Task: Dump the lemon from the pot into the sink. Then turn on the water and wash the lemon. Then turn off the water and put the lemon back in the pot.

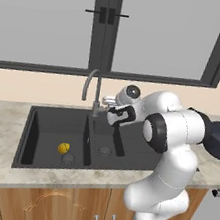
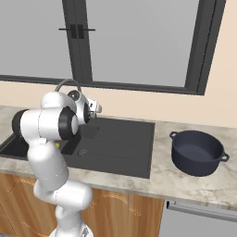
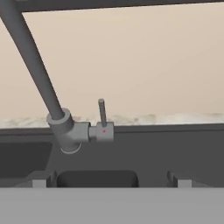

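In the larger left bowl of the sink [image 1: 32,134], the lemon [image 1: 63,148] lies beside the drain [image 1: 67,159], so the dump looks done. No stream falls from the faucet [image 1: 90,86]; washing not begun, by my reading. My gripper [image 1: 112,104] hovers near the faucet base, fingers spread wide, pinching nothing. Through the hand view, the lever [image 3: 102,112] stands upright on the faucet's side body, straight ahead of me, apart from my fingertips. Far right, the pot [image 2: 197,152] sits upright on the counter [image 2: 162,178], well apart from the sink.

Risks: if I come in off-centre, a finger could slide past the thin lever and shove the faucet neck instead. Pushing it the wrong way would leave the water off.

Hard to tell: my fingertips barely rise into the hand view. In the right base view my own arm covers the lemon's bowl.
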